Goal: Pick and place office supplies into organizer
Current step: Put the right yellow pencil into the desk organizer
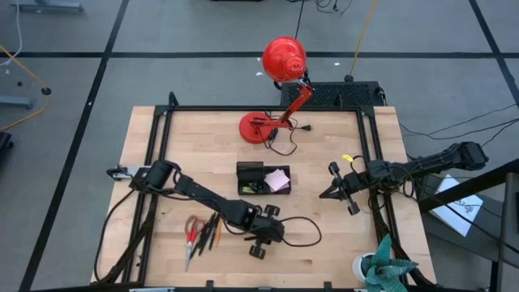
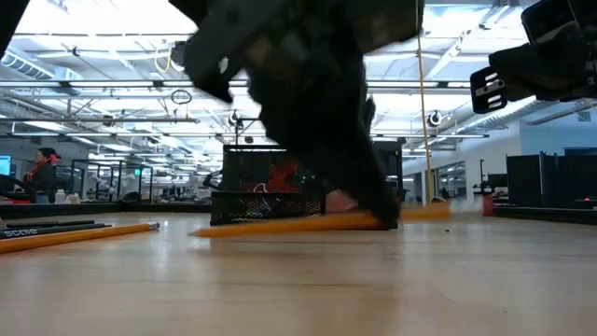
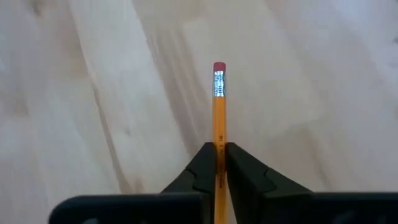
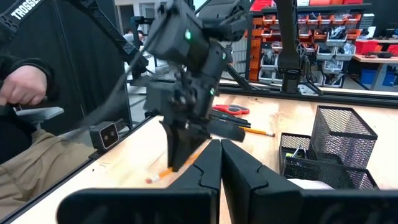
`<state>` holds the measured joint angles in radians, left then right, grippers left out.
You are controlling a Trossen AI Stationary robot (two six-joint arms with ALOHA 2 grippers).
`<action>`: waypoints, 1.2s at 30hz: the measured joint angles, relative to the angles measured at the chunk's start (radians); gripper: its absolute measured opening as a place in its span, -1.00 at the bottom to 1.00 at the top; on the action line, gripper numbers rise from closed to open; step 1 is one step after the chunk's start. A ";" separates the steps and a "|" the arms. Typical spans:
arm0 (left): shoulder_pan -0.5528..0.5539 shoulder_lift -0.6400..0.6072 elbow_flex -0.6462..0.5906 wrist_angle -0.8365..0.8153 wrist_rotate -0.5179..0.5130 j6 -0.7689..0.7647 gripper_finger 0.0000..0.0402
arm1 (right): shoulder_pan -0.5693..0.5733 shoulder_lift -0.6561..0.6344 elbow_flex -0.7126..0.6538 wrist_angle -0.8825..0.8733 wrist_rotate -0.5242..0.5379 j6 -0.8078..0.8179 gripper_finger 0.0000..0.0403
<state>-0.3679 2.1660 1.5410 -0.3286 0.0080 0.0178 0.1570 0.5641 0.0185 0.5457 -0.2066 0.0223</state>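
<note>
Pinching an orange pencil [image 3: 218, 118] between its two dark fingers, the left gripper [image 3: 219, 163] sits low over the bare wood of the tabletop [image 1: 324, 195], near the front edge. The pencil's pink eraser end pokes out past the fingertips, and in the low view the pencil looks pretty much level, right at the surface; can't tell if it's actually touching or just off it.

Just to the left of that gripper, the red-handled scissors [image 1: 191, 232] lie flat next to a few black pens [image 1: 208, 231] and another pencil.

Further back, around the middle of the tabletop, there's the black organizer [image 1: 251, 172] with the pink sticky-note pad [image 1: 278, 179] in its right-hand compartment.

Behind it stands a red desk lamp [image 1: 283, 58].

The right gripper [image 1: 331, 193] hangs off to the right side, fingers closed on nothing, well apart from the organizer.
</note>
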 joint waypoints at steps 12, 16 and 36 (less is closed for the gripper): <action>0.005 -0.079 0.004 0.138 -0.013 0.125 -0.94 | 0.000 0.006 0.000 -0.005 0.000 0.001 -0.98; 0.008 -0.120 0.004 0.125 -0.016 0.120 -0.99 | 0.000 0.011 0.000 0.002 0.000 0.000 -0.98; -0.155 -0.301 0.005 -0.745 -0.271 -0.592 -0.98 | 0.000 0.021 0.000 0.003 0.000 -0.004 -0.98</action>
<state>-0.5233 1.8649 1.5459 -1.0740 -0.2632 -0.5747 0.1567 0.5854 0.0188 0.5484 -0.2066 0.0185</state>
